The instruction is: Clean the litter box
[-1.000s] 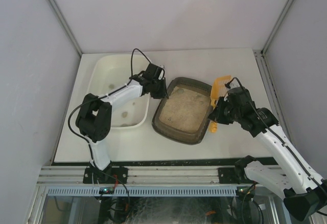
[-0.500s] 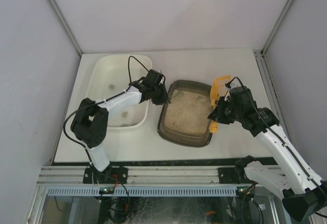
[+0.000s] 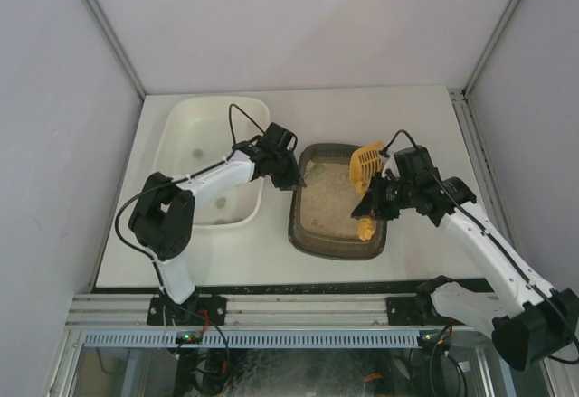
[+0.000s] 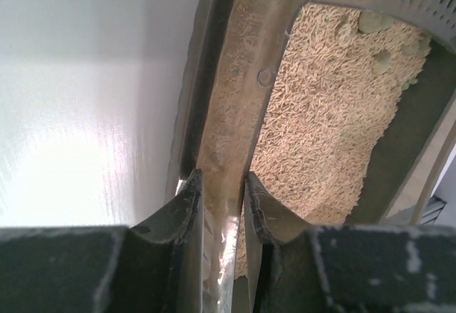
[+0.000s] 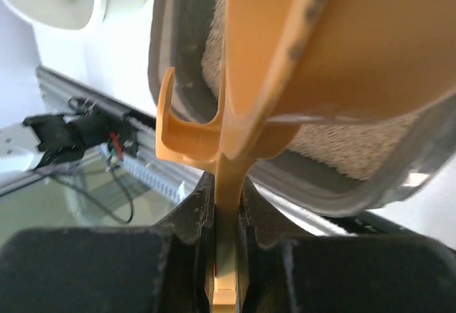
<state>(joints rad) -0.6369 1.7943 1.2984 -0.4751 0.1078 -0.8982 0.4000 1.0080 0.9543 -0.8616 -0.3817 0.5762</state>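
1. The white tub (image 3: pixel 194 126) lies on the left of the table (image 3: pixel 425 117).
2. The litter box (image 3: pixel 336 250) sits mid-table beside the tub; the left gripper (image 3: pixel 288 178) pinches its left rim, 2 fingers barely apart.
3. The right gripper (image 3: pixel 378 203) is closed tightly on the handle of the orange scoop (image 3: pixel 366 160).

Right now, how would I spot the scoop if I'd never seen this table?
Look at the white table, then the dark litter box of sand beside the big white tub. Over the box's right side, the right claw pinches the scoop: the only orange-yellow thing there.
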